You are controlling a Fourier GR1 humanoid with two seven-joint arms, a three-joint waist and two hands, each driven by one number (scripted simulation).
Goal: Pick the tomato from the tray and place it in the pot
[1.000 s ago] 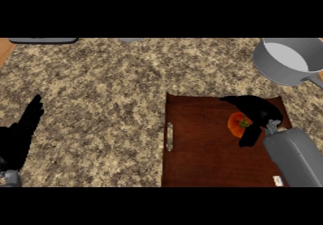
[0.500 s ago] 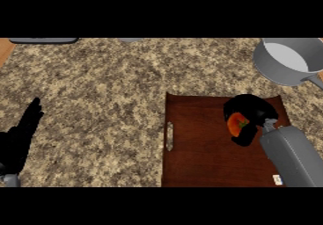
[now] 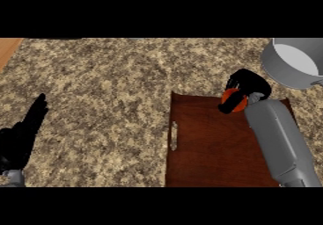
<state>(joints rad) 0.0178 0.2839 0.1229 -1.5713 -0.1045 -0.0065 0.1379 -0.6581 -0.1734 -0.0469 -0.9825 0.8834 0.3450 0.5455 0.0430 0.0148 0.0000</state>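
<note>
Tomato [image 3: 233,100] apparently enclosed by right robot hand [image 3: 247,85].

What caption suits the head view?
Right hand holding the tomato above the tray's far edge, short of the pot.

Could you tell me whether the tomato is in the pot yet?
Not yet. The tomato is held in the right hand over the tray's far edge, short of the pot.

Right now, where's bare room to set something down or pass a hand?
Free: the counter between the left hand and the tray, and the tray's near half. Crowded: the far right, where the right hand holds the tomato beside the pot.
</note>
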